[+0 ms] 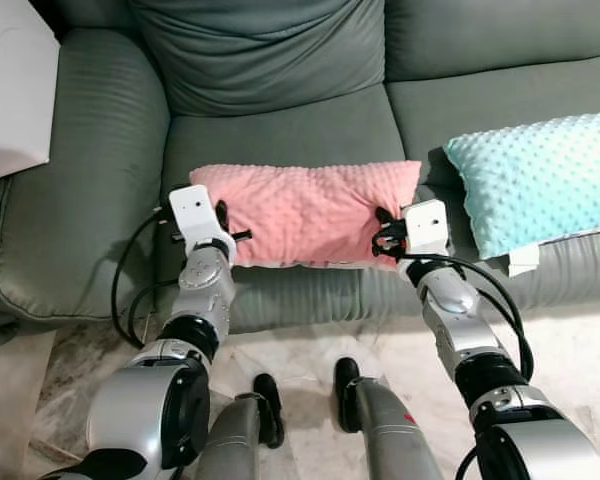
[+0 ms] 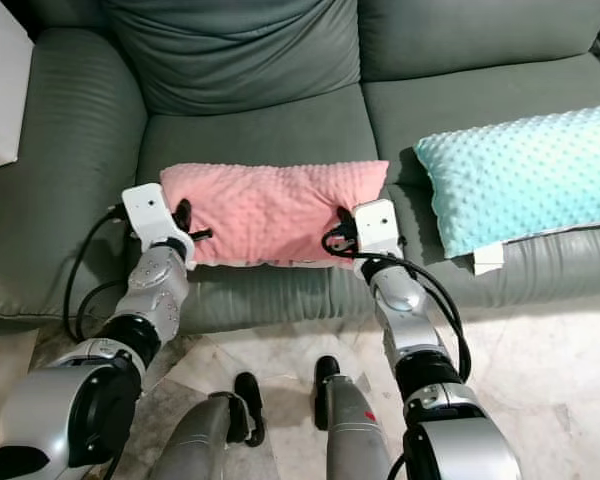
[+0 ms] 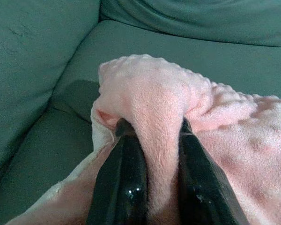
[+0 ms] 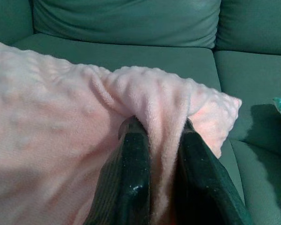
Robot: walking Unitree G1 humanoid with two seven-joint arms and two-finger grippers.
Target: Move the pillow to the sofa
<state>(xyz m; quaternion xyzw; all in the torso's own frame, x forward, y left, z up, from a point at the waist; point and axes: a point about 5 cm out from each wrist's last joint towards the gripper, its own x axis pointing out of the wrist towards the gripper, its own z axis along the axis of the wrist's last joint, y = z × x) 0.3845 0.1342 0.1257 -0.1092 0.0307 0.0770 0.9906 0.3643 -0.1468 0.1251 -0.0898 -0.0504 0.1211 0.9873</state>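
Presently, no brand, label or legible writing can be made out on any item; a small white tag hangs from the lower edge of the teal pillow, but any print on it is too small to tell.

Pink pillow: centre of the frame, lying lengthwise across the front of the grey-green sofa's seat cushion, its near edge at the cushion's front lip. The surface is dotted plush.

Left pincer: at the pillow's left end, centre-left of the frame. The left wrist view shows both black fingers pressed into a fold of pink fabric, pinching it between them.

Right pincer: at the pillow's right end, centre-right of the frame. The right wrist view shows its fingers likewise squeezing a ridge of pink fabric.

Both silver arms rise from the lower corners of the frame and reach forward, forearms slightly converging, wrists level with the seat front.

Teal pillow: right edge of the frame, on the neighbouring seat cushion, near but apart from the pink one.
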